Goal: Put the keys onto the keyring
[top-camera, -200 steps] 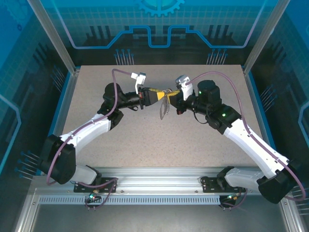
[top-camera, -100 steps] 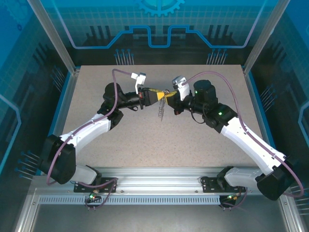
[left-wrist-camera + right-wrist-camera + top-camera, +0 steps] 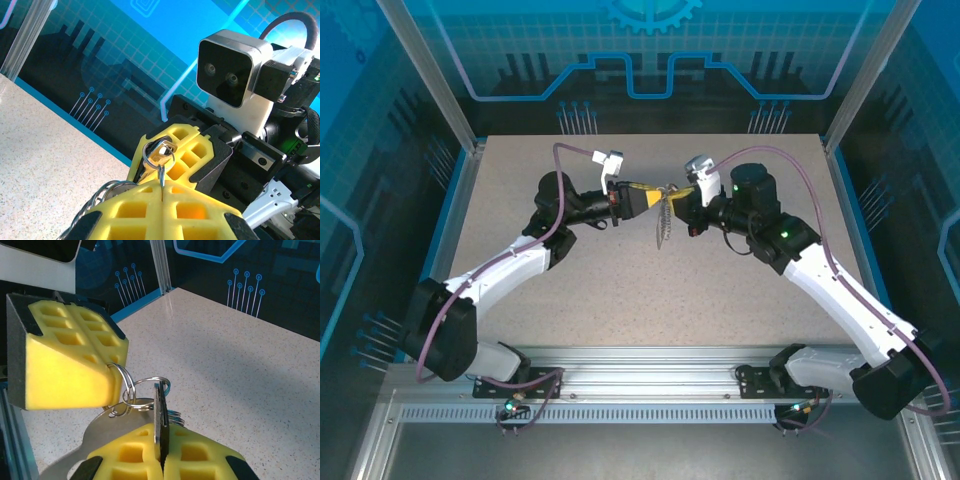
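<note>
Step, I think: getting the key (image 3: 160,405) onto the keyring (image 3: 663,225), up in the air | left gripper (image 3: 162,195) squeezes its silver ring (image 3: 121,381), the rest hangs down | right gripper (image 3: 161,440) squeezes the dark key | next: left gripper opens and lets go of the ring

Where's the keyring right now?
In the top view, the keyring hangs in the air above the middle of the table, toward the back, pinched between the left gripper and right gripper.
</note>
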